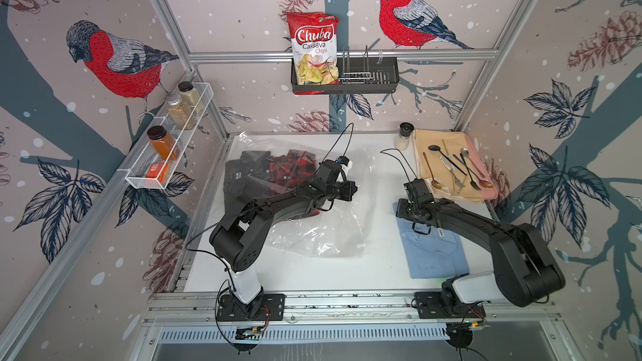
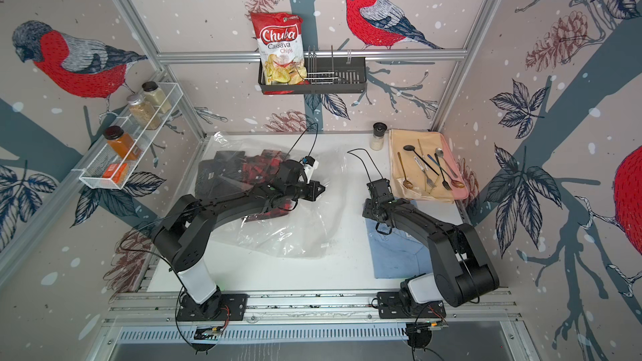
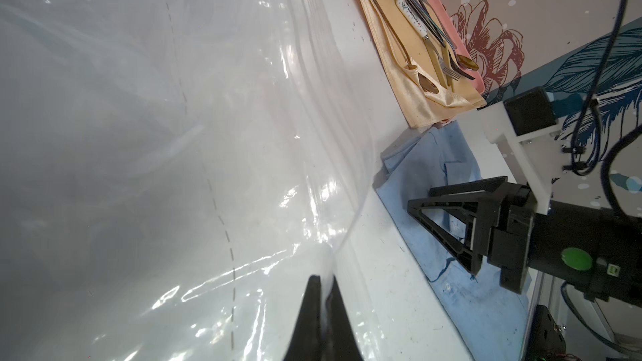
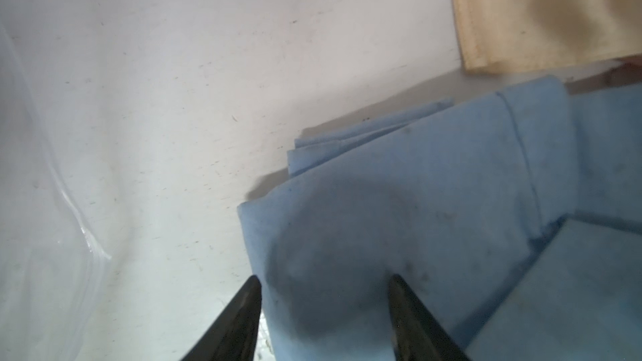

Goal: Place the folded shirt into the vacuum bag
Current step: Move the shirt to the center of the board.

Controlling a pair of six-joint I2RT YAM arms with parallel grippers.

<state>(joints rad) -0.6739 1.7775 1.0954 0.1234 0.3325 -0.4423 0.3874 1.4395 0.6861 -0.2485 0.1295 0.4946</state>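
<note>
Left wall: wire rack (image 1: 163,154) holding spice jars, clear of the work.

Left half of the white bench (image 1: 347,272): the vacuum bag (image 1: 323,230) lies flat, clear and crinkled, with dark and red clothes (image 1: 271,171) inside its far end. The near end of the bag holds nothing.

The left fingers (image 3: 312,307) are closed tight, with a fold of the bag's plastic edge pinched between them; the film rises to them from the bench.

Bare bench between bag and shirt.

Right half: the folded shirt (image 1: 434,255), light blue, lies on the bench outside the bag and well apart from it. The right fingers (image 4: 243,307) are down at its far corner, partly parted, with the folded cloth edge between the two tips. Cannot tell whether they press the fabric.

Far right: a beige cloth (image 1: 427,140) with cutlery (image 1: 458,168) on it, its near edge just beside the shirt. A small shaker (image 1: 404,137) stands at its far left corner.
</note>
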